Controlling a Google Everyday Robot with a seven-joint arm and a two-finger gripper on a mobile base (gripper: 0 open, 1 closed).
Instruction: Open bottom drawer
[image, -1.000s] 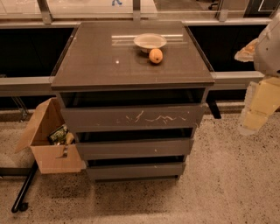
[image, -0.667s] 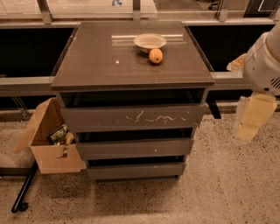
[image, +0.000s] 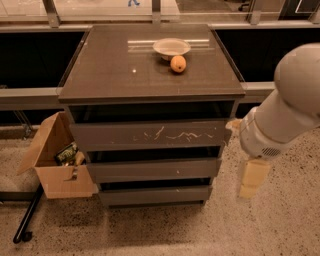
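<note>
The bottom drawer is the lowest, plain dark grey-brown front of the three-drawer cabinet, and it sits nearly flush. Above it are the middle front and the top front with white scratches. My arm's large white joint fills the right side. My gripper hangs below it as a cream block, right of the cabinet. It is level with the middle and bottom drawers and touches neither.
A white bowl and an orange fruit sit on the cabinet top. An open cardboard box with items stands against the cabinet's left side. A black pole lies on the speckled floor at left. A metal rail runs behind.
My arm has swung left and down, toward the cabinet's right side. The gripper now hangs lower, beside the lower drawers. The drawers have not moved.
</note>
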